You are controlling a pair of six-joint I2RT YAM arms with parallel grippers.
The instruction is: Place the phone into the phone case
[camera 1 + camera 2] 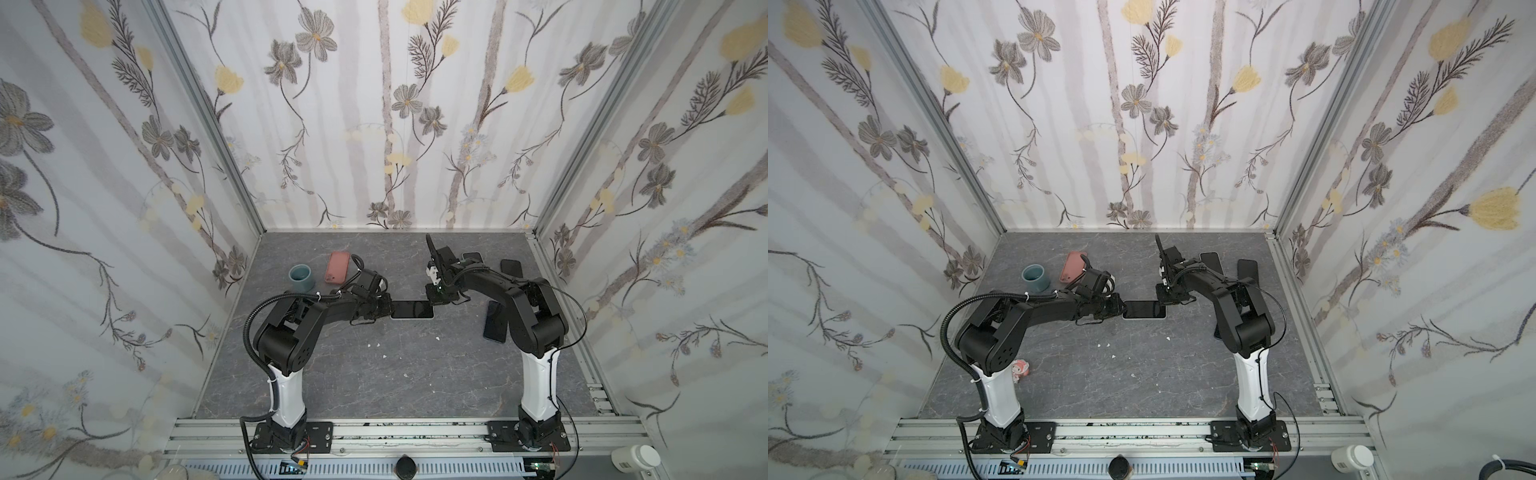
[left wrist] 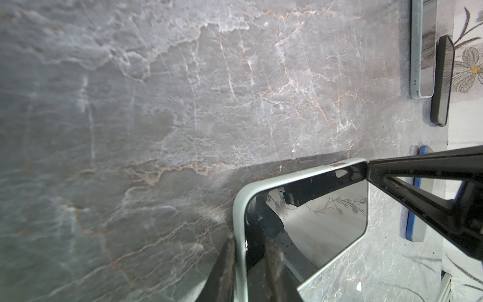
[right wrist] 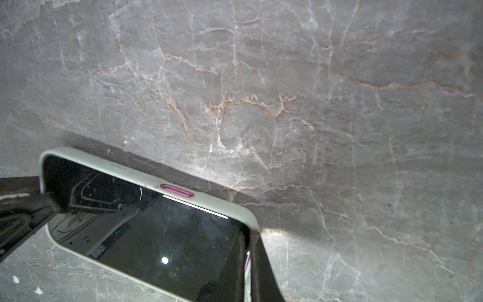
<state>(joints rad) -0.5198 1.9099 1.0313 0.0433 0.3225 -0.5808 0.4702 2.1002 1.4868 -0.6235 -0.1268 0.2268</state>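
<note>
A phone with a black screen lies inside a pale green phone case, held low over the grey table in both top views. My left gripper is shut on one short end, with one finger on the screen and the other outside the rim. My right gripper is shut on the opposite corner, pinching the case rim near its purple button. In both top views the left gripper and right gripper face each other across the phone.
A pink case and a teal cup stand at the back left. Other dark phones lie to the right under my right arm. A small pink figure sits by the left arm's base. White crumbs dot the table.
</note>
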